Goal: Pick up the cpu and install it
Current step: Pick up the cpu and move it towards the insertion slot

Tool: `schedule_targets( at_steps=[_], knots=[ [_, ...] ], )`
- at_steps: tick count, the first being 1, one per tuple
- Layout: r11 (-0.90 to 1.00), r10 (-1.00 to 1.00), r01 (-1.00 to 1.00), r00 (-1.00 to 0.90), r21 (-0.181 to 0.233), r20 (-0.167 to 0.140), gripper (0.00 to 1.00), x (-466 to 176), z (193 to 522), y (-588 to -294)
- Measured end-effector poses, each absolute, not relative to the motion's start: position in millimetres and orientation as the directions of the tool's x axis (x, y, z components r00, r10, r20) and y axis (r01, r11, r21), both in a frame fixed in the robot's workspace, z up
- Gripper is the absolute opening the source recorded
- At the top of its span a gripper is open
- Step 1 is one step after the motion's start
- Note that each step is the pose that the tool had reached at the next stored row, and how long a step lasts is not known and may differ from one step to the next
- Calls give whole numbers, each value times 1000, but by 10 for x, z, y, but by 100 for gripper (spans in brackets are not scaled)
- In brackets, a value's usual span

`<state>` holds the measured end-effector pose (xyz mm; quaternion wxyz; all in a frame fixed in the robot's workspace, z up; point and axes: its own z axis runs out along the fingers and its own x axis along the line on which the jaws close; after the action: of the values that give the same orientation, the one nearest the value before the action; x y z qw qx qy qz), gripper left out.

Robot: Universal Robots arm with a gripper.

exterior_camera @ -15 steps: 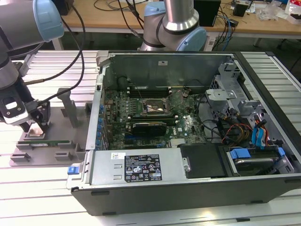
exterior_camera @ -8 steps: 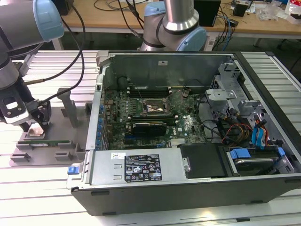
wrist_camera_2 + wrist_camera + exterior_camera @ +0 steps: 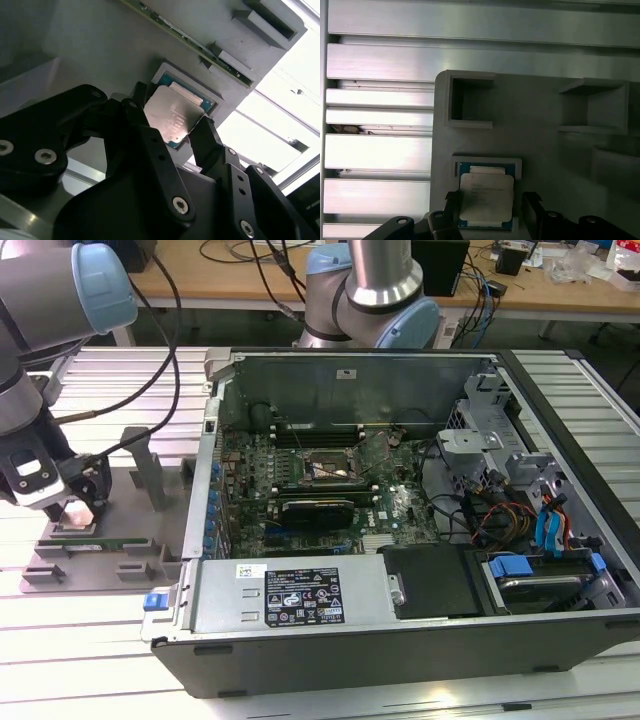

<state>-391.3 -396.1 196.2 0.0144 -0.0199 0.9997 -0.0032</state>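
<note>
Pincer (image 3: 170,112) hangs part-open over the cpu (image 3: 172,117), one black finger (image 3: 142,125) on either side, near its edges but, as far as I can judge, not yet clamped. The cpu lies straight below, between them, flat in a square pocket of the matte grey plastic tray (image 3: 545,140). Its silver top is smooth and its rim dark. Well off, towards the exterior view's right, stands the open metal computer case (image 3: 400,640).

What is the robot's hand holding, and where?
Nothing yet, it seems: the open hand straddles the cpu on two opposite sides, and the cpu lies in its grey tray pocket.
</note>
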Motion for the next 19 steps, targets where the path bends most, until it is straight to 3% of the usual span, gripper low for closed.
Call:
schedule_targets(
  at_steps=[14, 15, 19],
  knots=[
    [999, -51, -51, -998, -3, -29, 62, -3954, 1895, -3949],
    [999, -51, -51, -998, -3, -29, 55, -3954, 1895, -3949],
    [999, -51, -51, -998, -3, -29, 55, -3954, 1893, -3949]
  ],
)
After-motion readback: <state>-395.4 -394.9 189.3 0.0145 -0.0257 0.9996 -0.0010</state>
